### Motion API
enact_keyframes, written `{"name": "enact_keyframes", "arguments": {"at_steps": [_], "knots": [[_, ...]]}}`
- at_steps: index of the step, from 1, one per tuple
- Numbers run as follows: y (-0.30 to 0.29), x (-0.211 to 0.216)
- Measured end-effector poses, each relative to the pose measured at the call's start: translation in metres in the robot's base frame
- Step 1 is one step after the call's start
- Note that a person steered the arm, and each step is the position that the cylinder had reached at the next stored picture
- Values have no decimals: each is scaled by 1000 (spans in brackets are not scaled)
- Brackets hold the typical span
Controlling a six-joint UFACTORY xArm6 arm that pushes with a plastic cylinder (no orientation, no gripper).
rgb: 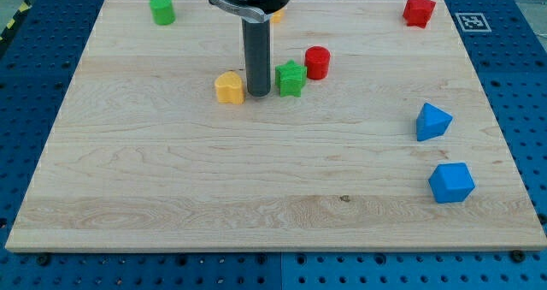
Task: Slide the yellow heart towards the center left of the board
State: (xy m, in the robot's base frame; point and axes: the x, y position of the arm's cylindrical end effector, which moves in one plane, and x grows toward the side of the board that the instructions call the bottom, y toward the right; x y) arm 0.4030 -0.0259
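The yellow heart (229,87) lies on the wooden board (256,179), a little left of centre in the upper half. My tip (258,93) stands just to the right of the heart, close to its right edge, between it and the green star (291,79). I cannot tell whether the tip touches the heart.
A red cylinder (317,62) stands right of the green star. A green cylinder (162,9) is at the top left, a red star (419,10) at the top right. Two blue blocks (432,121) (450,182) lie at the right. A yellow block (277,16) shows partly behind the rod's mount.
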Motion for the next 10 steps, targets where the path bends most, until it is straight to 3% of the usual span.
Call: {"name": "enact_keyframes", "arguments": {"at_steps": [7, 10], "knots": [[-122, 0], [-131, 0]]}}
